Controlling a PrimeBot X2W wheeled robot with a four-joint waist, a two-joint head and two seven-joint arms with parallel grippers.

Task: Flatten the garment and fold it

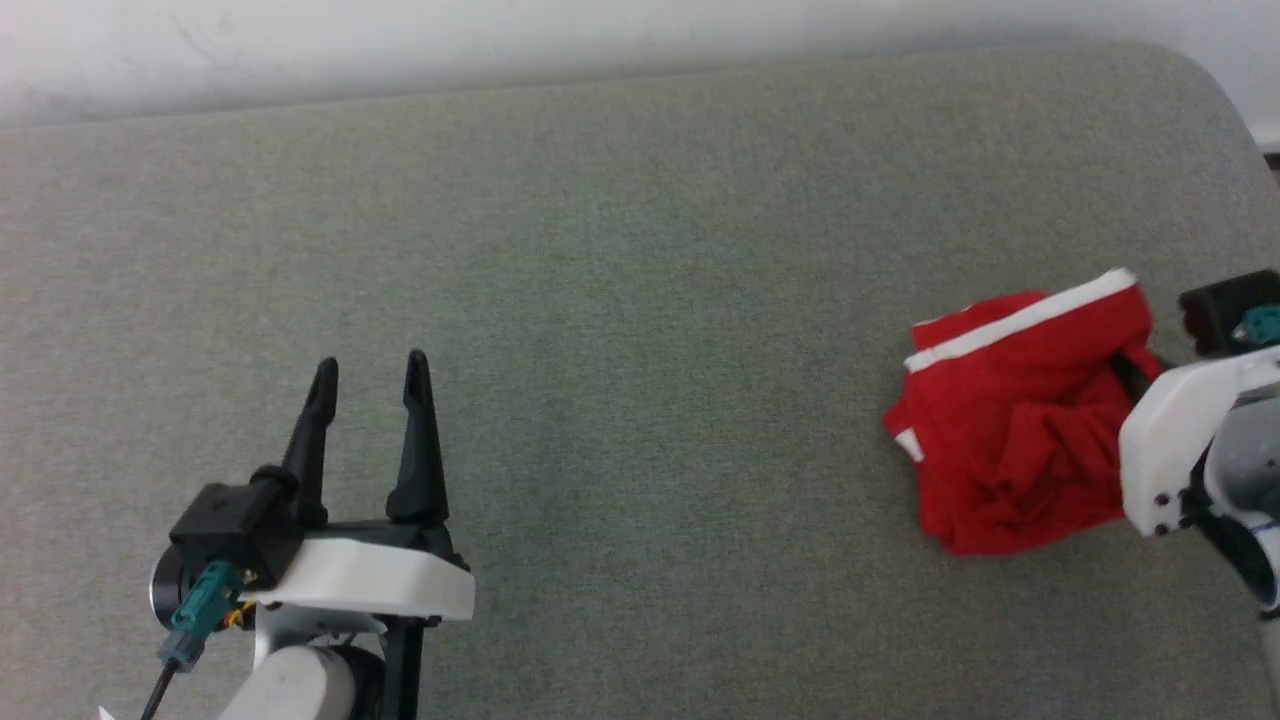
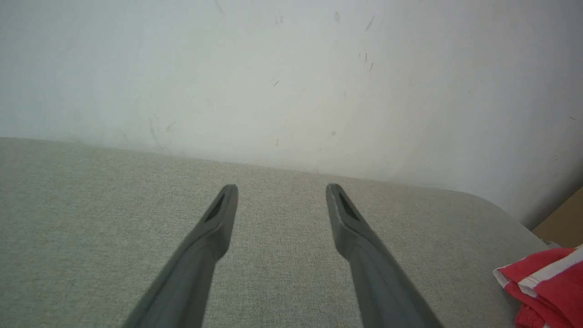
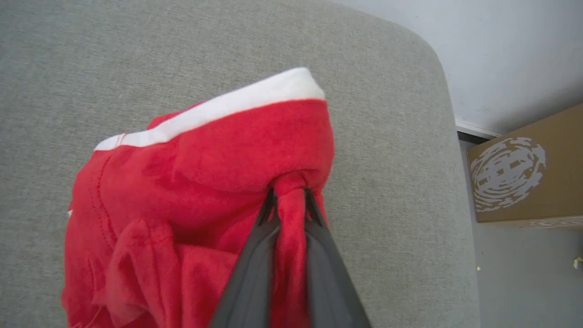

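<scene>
Right pincer [image 3: 290, 197] tips buried in crumpled garment [image 3: 205, 155], pinching red fold.

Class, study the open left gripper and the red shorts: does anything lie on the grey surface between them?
Nothing visible. Bare grey surface lies between the left gripper and the shorts, which sit bunched near its right edge. The right gripper is shut on a fold of them.

The grey fabric-covered surface [image 1: 640, 250] bears the crumpled red garment [image 1: 1010, 420] near its rounded right corner.
</scene>
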